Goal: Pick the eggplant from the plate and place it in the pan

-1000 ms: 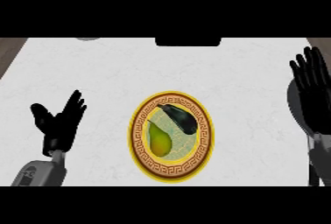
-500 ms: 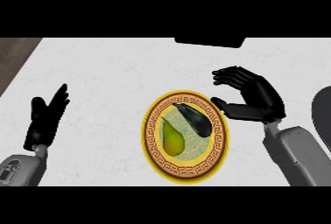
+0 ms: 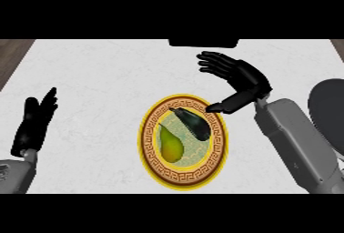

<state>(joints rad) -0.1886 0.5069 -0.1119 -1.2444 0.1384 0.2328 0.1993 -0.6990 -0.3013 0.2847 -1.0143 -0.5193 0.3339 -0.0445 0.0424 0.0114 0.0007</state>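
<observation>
While the eggplant lies on the plate beside a pear, the right robot hand hovers released at the plate's upper right rim; the left robot hand rests released, well left of the plate.

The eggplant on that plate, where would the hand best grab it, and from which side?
Probably across its thick middle, from the right and above. The eggplant lies flat and slanted in the plate's upper right part, its long side facing the open right hand, whose thumb is already at the plate's rim there. The pear lies close on its lower left, so that side is less free.
</observation>
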